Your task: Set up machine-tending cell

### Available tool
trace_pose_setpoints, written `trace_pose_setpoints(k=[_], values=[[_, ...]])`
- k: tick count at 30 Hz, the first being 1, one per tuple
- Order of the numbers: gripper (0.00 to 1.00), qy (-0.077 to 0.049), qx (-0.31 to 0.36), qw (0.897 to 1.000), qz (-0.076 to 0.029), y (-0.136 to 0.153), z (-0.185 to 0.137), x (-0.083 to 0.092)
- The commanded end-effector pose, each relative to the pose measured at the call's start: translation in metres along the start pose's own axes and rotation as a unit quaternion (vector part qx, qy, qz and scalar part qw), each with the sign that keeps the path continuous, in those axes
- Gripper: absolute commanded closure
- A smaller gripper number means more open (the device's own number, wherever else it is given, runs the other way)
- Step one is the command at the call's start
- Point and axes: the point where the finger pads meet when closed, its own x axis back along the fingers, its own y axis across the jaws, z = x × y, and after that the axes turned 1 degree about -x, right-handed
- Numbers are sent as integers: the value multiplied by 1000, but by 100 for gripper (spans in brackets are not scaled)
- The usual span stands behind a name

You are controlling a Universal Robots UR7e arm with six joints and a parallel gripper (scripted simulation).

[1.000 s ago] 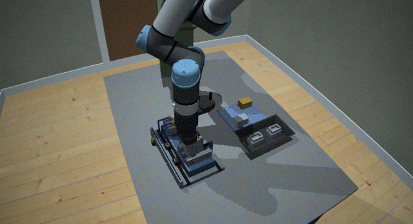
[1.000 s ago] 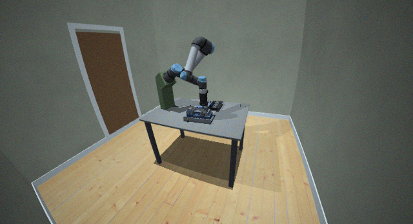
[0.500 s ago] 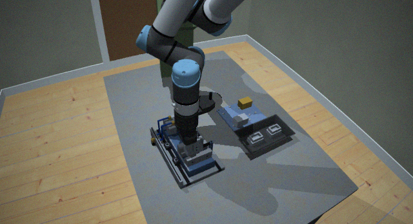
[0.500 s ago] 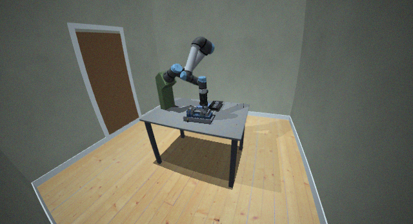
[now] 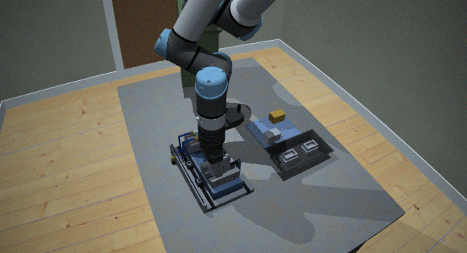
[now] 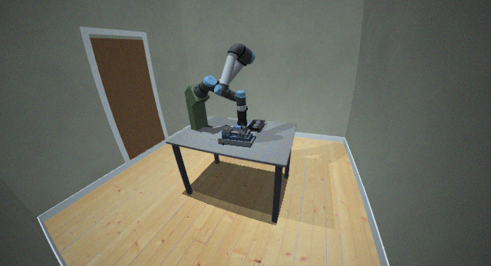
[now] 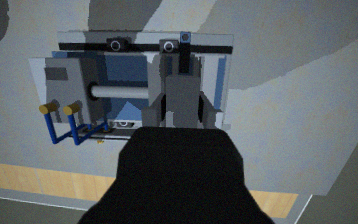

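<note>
Wrist view shows my hand (image 7: 182,102) clenched across a stiff, smooth, probably hefty aluminium block (image 7: 182,95) over the vise (image 7: 70,82).

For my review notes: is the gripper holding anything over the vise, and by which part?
Yes. The gripper is shut on a grey aluminium blank, gripped across its two opposite side faces, down in the vise.

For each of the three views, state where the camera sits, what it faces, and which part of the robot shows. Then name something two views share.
Top: high above the table, looking down at the vise; forearm and wrist show.
Exterior: far across the room, facing the table; the whole arm shows.
Wrist: on the arm, looking down; the tool grips an aluminium blank.
Shared: top and wrist both show the vise's blue hoses.
</note>
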Motion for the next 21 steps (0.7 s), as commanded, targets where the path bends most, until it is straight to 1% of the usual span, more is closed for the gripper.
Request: trace_pose_setpoints(k=[1, 21], values=[[100, 0, 0, 1000, -1, 1, 1, 0], [100, 0, 0, 1000, -1, 2, 3, 0]])
